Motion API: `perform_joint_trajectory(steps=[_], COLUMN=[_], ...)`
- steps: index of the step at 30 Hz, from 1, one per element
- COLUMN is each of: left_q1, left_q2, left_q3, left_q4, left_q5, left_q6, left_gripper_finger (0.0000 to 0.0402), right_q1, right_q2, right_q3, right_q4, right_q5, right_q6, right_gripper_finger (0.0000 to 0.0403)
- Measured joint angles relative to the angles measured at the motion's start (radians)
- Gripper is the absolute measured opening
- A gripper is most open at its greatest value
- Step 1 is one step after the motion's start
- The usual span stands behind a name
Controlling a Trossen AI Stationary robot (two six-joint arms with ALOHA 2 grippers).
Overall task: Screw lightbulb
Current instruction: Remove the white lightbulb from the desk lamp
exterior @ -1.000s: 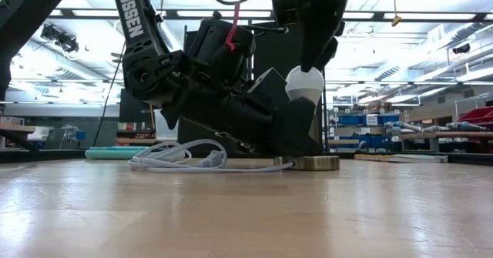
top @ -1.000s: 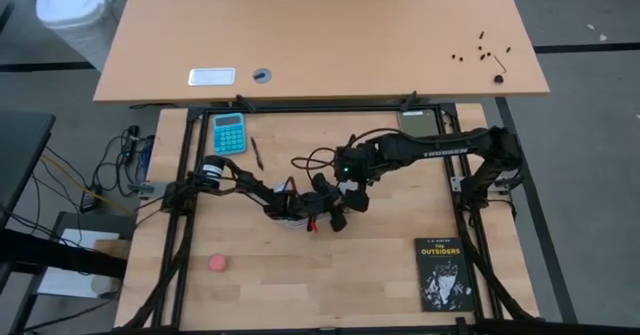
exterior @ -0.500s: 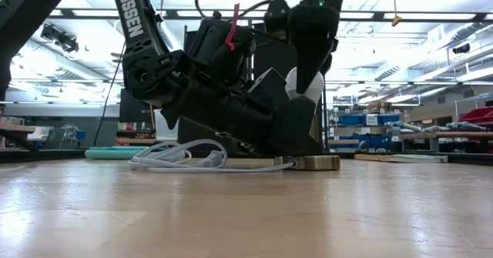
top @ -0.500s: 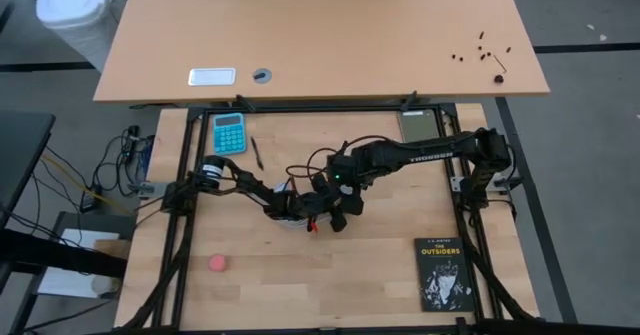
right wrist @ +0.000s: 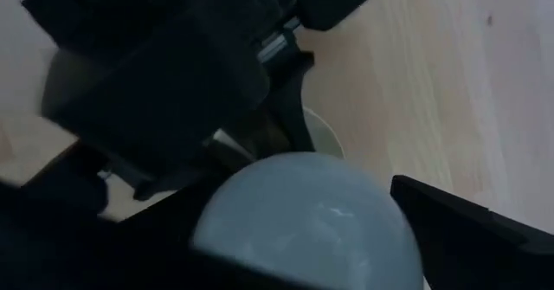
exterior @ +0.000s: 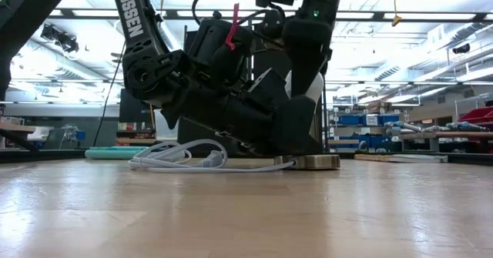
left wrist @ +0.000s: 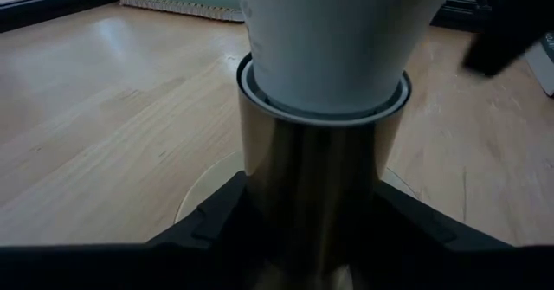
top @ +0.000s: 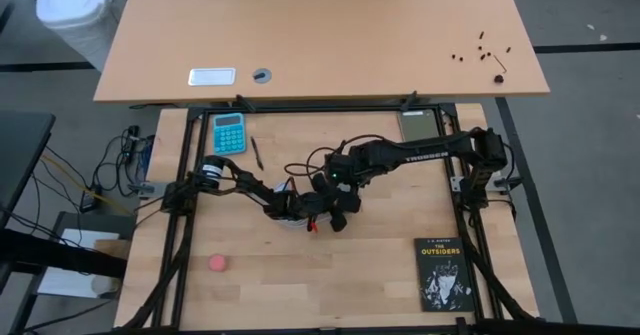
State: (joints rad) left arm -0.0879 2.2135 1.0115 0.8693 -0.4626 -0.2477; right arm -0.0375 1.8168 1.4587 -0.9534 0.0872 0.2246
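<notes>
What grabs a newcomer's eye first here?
The two arms tangled at mid-table: the left end effector clamps the brass socket stem, while the right end effector sits over the white bulb standing in it. Next, bright things around them: a teal calculator at the back left, a pink ball at the front left, and a black book at the front right.

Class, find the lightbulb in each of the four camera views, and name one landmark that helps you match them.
High view: hidden under the two hands at table centre.
Low view: lightbulb, a white sliver at centre, behind the dark arms.
Left wrist view: large white cone at top centre, seated in the socket.
Right wrist view: pale dome at bottom centre.
Shared landmark: the socket.
</notes>
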Motion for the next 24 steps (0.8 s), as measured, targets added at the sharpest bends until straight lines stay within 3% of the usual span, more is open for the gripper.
perform_joint_trajectory(steps=[10, 24], left_q1=[0.000, 0.000], left_q2=[0.000, 0.000], left_q3=[-0.001, -0.001], left_q4=[-0.002, -0.001], left_q5=[-0.004, -0.004], left_q6=[0.000, -0.004], left_gripper_finger=[0.0188, 0.0188], right_q1=[-0.028, -0.031], right_q2=[-0.001, -0.001], right_q3=[-0.063, -0.064], right_q4=[0.048, 0.080], right_q5=[-0.040, -0.075], right_q6=[0.007, -0.019], right_gripper_finger=[0.0341, 0.0250])
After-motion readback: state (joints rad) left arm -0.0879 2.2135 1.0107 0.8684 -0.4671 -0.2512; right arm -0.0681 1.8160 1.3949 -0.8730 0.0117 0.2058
